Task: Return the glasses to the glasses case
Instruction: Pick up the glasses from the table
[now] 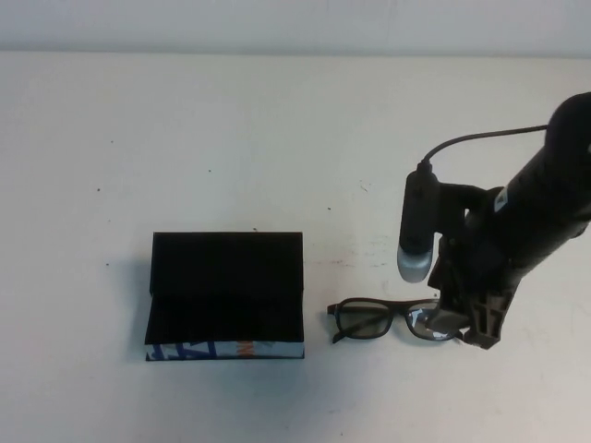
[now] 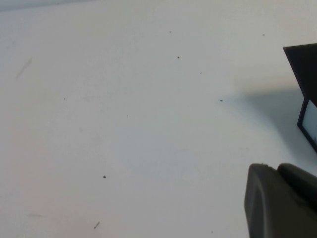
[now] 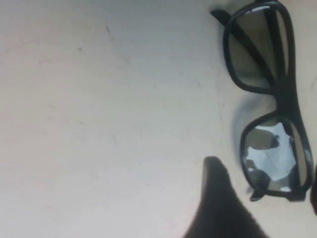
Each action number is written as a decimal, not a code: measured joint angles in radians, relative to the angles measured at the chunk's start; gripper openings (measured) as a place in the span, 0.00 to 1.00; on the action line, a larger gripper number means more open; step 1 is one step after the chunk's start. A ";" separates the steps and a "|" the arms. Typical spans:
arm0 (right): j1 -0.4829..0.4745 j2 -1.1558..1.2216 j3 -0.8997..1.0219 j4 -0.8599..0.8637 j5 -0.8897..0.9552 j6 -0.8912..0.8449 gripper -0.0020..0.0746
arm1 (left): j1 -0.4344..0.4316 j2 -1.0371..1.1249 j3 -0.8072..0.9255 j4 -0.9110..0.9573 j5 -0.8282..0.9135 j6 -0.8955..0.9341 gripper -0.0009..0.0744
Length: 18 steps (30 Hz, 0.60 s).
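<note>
The glasses (image 1: 386, 319) lie dark-framed and lenses up on the table, just right of the glasses case (image 1: 226, 293). The case is open, with its flap lid standing at the back, black lining showing and the blue, white and orange edge at the front. My right gripper (image 1: 459, 325) is low over the right lens, open. In the right wrist view the right gripper (image 3: 262, 171) has one finger on each side of that end of the glasses (image 3: 277, 89). My left gripper (image 2: 277, 171) is shut and empty held up away from the case (image 2: 303, 74). It is outside the high view.
The pale table (image 1: 277, 138) has only small dark specks on it. The right arm and its cable (image 1: 480, 137) reach in from the right edge. The table's far edge runs along the top of the high view.
</note>
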 joint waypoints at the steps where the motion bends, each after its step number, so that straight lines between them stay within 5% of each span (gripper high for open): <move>1: 0.000 0.018 -0.010 -0.012 -0.002 -0.008 0.50 | 0.000 0.000 0.000 0.000 0.000 0.000 0.01; 18: 0.041 0.272 -0.154 -0.085 -0.021 -0.031 0.56 | 0.000 0.000 0.000 0.000 0.000 -0.002 0.01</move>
